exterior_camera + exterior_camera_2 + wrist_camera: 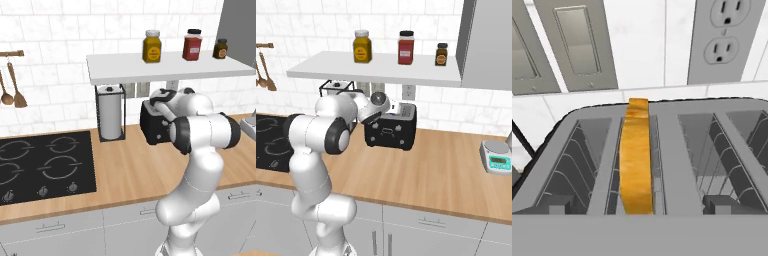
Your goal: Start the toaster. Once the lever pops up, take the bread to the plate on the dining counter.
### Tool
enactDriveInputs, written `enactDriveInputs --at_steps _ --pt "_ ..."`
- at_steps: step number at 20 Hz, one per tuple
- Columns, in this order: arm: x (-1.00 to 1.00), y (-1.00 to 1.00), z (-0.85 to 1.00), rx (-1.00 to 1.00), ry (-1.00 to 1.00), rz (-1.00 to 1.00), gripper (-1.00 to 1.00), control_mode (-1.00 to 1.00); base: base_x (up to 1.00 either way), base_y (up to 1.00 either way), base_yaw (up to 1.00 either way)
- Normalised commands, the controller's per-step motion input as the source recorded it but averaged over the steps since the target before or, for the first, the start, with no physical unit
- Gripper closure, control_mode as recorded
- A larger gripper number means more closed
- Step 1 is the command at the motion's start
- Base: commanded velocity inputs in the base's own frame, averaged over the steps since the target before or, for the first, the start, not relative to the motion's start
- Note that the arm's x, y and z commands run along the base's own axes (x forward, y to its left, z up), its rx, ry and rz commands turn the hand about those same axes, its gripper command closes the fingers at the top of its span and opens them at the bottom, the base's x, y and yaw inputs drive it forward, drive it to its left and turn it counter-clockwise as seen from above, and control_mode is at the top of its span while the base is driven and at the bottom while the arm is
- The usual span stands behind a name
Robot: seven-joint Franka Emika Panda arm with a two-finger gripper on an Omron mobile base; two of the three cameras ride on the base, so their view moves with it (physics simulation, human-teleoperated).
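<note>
Two base cameras look over the arm at the toaster (156,125), a small black box with rounded edges standing at the back of a light-wood counter (130,172) against a white tiled wall. From the left base view the arm's white elbow hides much of it; the right base view shows its end face with small pale marks, and the hand hanging just above its top. The gripper (390,108) is mostly hidden behind the wrist in both, so the pictures alone do not show the jaws; they stand at their widest, and nothing can be seen held between them. Looking down from the hand, the grey metal top carries long slots lined with thin wire guides, and the bread (636,160) stands on edge in the second slot from the left, its golden-brown crust rising slightly above the rim. Beyond it, on the wall, are grey switch plates (574,45) and a white socket (724,37). The left view also gives a black cooktop (42,167), a paper-towel roll (110,112) in a wire stand, and three jars (152,46) on a white shelf; the right view adds a small kitchen scale (497,156).
</note>
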Motion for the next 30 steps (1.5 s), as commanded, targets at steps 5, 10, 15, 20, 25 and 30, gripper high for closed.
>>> enactDriveInputs --at_steps 5,10,15,20,25,30 --pt "0.19 0.02 0.0 0.0 0.02 0.0 -1.0 -1.0 0.0 0.0 0.0" --pt "0.09 0.0 0.0 0.0 0.02 0.0 -1.0 -1.0 0.0 0.0 0.0" --pt "0.0 0.0 0.0 0.0 0.0 0.0 1.0 -1.0 0.0 0.0 0.0" --pt "0.0 0.0 0.0 0.0 0.0 0.0 1.0 -1.0 0.0 0.0 0.0" --pt "0.0 0.0 0.0 0.0 0.0 0.0 1.0 -1.0 0.0 0.0 0.0" --pt "-0.02 0.02 0.0 0.0 0.0 0.0 1.0 -1.0 0.0 0.0 0.0"
